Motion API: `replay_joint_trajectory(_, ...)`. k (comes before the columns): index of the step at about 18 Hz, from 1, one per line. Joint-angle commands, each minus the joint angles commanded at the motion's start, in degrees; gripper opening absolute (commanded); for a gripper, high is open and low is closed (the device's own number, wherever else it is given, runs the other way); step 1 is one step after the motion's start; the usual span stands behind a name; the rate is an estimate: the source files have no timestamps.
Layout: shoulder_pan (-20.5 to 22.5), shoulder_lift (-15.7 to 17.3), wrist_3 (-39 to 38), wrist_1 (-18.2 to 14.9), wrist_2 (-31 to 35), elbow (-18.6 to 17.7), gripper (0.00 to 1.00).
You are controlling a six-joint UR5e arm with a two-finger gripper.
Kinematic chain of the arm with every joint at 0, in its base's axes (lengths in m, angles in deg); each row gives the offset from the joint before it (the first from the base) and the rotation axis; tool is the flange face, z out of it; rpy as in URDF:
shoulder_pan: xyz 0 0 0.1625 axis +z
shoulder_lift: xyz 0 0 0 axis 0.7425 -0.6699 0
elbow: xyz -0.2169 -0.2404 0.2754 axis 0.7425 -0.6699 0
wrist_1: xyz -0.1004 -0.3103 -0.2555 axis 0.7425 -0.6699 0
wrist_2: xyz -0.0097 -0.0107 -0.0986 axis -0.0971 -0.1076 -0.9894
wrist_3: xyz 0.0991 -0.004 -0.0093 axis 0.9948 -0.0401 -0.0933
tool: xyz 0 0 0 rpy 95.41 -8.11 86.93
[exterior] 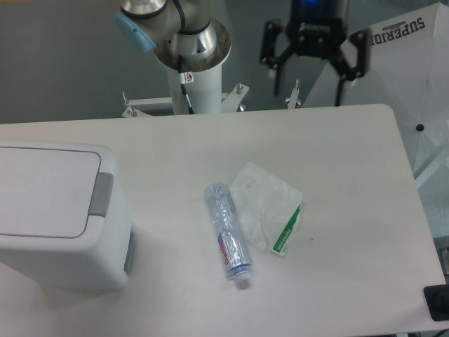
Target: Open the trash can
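The trash can (pixel 49 210) is a large boxy white bin at the left edge of the table. Its flat lid is closed, and a grey push tab (pixel 101 194) sits on the lid's right side. My gripper (pixel 309 90) hangs above the far edge of the table, well to the right of the bin and far from it. Its black fingers (pixel 342 74) are spread apart and hold nothing.
A clear plastic bottle (pixel 226 232) lies on its side at the table's middle. A crumpled clear wrapper with a green label (pixel 270 207) lies just right of it. The arm's white base column (pixel 191 77) stands behind the far edge. A white panel (pixel 414 63) is at far right.
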Motion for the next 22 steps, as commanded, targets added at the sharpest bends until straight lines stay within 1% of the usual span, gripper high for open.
replay_joint_trajectory(4, -4.31, -2.45, -18.37, 8.25, -0.35, -0.79, 1.0)
replay_joint_trajectory(5, -5.62, -2.9, -21.89, 10.1, -0.27, -0.97, 1.0)
replay_joint_trajectory(6, -6.94, -3.34, -24.54, 11.34, -0.27, -1.32, 1.0)
replay_joint_trajectory(8, -8.7, -3.78, -26.41, 13.1, -0.27, -2.63, 1.0)
replay_joint_trajectory(12, -12.57, -4.57, -26.59, 13.55, -0.18, -4.75, 1.0)
replay_joint_trajectory(18, -16.27, -6.59, -26.5, 13.81, -0.09, -4.92, 1.0)
replay_joint_trajectory(22, -17.76, -7.56, -26.5, 13.9, 0.0, -5.01, 1.0)
